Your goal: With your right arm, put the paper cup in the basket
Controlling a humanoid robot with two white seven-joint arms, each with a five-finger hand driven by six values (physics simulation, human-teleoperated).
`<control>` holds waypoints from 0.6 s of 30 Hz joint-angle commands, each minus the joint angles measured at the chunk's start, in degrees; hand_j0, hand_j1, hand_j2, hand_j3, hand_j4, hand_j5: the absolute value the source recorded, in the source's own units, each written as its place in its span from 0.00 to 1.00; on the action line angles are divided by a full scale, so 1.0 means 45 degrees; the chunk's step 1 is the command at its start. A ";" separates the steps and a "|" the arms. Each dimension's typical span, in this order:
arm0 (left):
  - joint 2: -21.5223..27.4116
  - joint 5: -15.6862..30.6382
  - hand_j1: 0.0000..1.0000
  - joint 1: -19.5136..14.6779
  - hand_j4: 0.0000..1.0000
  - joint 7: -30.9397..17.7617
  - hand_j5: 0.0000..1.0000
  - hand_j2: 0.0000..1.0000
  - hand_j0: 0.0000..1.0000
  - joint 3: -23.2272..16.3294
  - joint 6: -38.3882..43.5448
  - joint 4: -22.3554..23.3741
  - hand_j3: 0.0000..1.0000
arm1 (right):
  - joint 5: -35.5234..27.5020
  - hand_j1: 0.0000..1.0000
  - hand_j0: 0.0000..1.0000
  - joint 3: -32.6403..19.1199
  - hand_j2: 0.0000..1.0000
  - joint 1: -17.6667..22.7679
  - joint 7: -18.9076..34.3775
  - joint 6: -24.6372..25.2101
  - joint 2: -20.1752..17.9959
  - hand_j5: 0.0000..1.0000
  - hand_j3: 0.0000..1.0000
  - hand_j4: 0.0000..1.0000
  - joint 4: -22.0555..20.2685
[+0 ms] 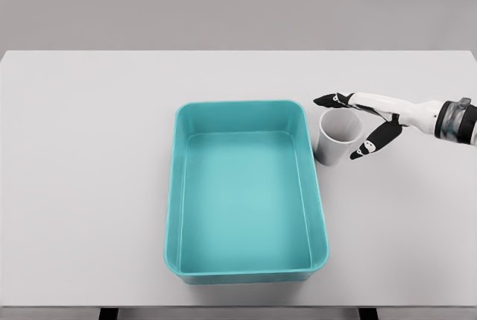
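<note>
While the paper cup (339,136) stands upright on the white counter (89,186), just beside the upper right corner of the teal basket (246,260), the right hand (365,122) reaches in from the right edge at cup height. Its dark-tipped fingers (328,101) are spread and hold nothing: one set points past the far side of the cup's rim, another finger angles down beside its near right wall. Whether any fingertip touches the cup cannot be told
</note>
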 commanded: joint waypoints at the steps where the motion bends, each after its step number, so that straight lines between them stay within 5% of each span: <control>1: 0.0001 0.0000 1.00 0.0000 1.00 -0.0003 1.00 1.00 1.00 -0.0001 0.0000 0.0004 1.00 | -0.0064 1.00 1.00 -0.0007 1.00 0.0000 -0.0003 0.0004 -0.0003 1.00 1.00 1.00 -0.0002; 18: 0.0001 0.0000 1.00 0.0000 1.00 -0.0003 1.00 1.00 1.00 -0.0001 0.0000 0.0004 1.00 | -0.0064 1.00 1.00 -0.0007 1.00 0.0000 -0.0003 0.0023 0.0212 1.00 1.00 1.00 -0.0002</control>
